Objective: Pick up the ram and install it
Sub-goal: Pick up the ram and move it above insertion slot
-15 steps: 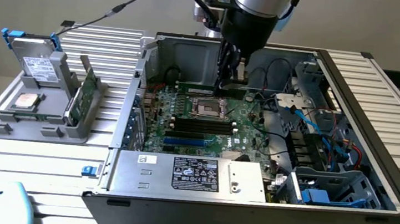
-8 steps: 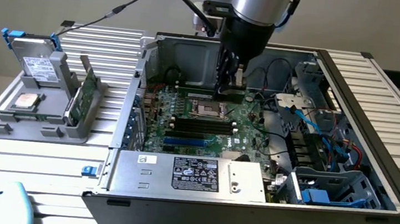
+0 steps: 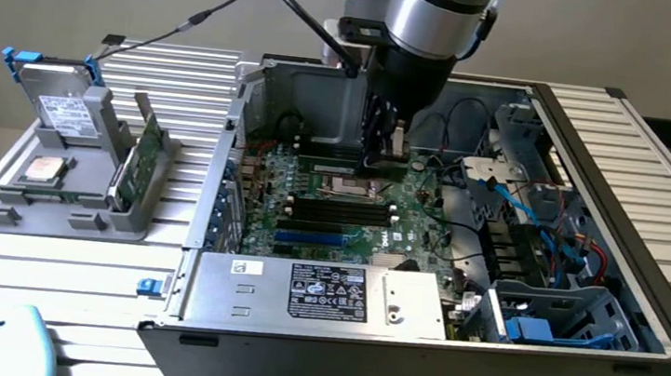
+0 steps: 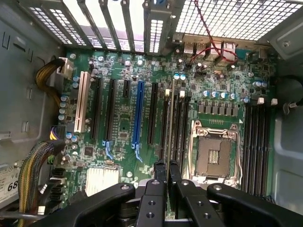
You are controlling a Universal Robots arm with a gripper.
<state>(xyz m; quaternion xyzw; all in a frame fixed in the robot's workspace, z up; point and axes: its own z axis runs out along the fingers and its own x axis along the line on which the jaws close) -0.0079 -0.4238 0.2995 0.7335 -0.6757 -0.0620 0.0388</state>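
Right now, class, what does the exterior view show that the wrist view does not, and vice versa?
Exterior view: the grey holder with the green card on the exterior view's left, and the labelled power supply. Wrist view: the rear slot covers and the white slot. Both: the motherboard, the empty processor socket, and the tool, shut on the ram.

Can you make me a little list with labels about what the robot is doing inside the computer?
place: open computer case, above the motherboard
fingers: fingers shut on the ram
ram: thin stick seen edge-on, lined up with the long slots beside the empty processor socket
in its slot: cannot tell
nearby: grey tray at the exterior view's left, holding a green card
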